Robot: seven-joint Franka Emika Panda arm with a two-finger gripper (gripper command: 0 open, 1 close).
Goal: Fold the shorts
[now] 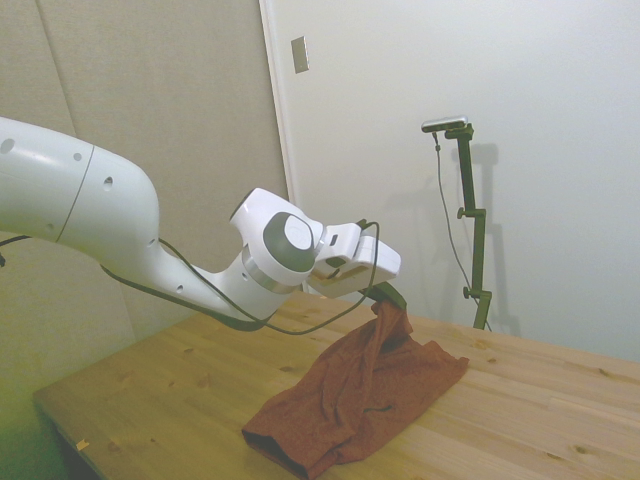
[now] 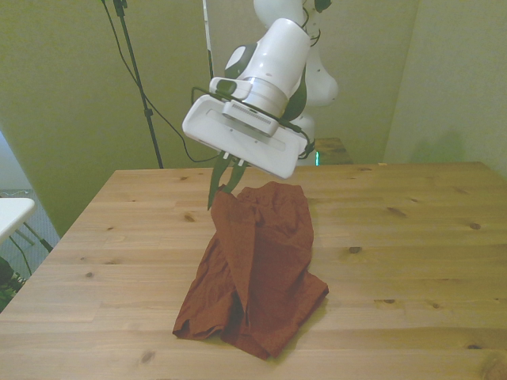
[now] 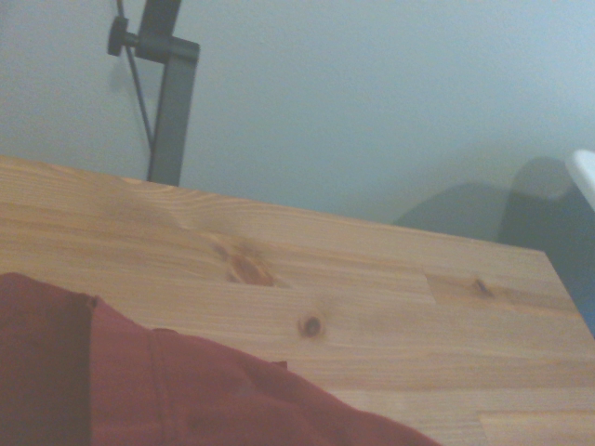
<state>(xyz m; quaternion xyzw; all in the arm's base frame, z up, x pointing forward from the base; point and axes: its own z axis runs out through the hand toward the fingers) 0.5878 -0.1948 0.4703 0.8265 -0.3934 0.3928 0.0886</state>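
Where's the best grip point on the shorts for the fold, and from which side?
The gripper already pinches the shorts at one raised corner, above the table. That seems the right hold: a thin edge that fits between the fingers, taken from above, with the rest draping down to the bunched part lying on the wood.

The shorts (image 1: 350,400) are a deep rust-orange all over, darker in the folds. Under them the table (image 2: 412,237) is pale honey-coloured wood, striped with grain and dotted with small brown knots. Above the shorts, the arm (image 1: 90,205) is glossy white with grey joint caps, and the gripper (image 2: 226,178) has dark fingers
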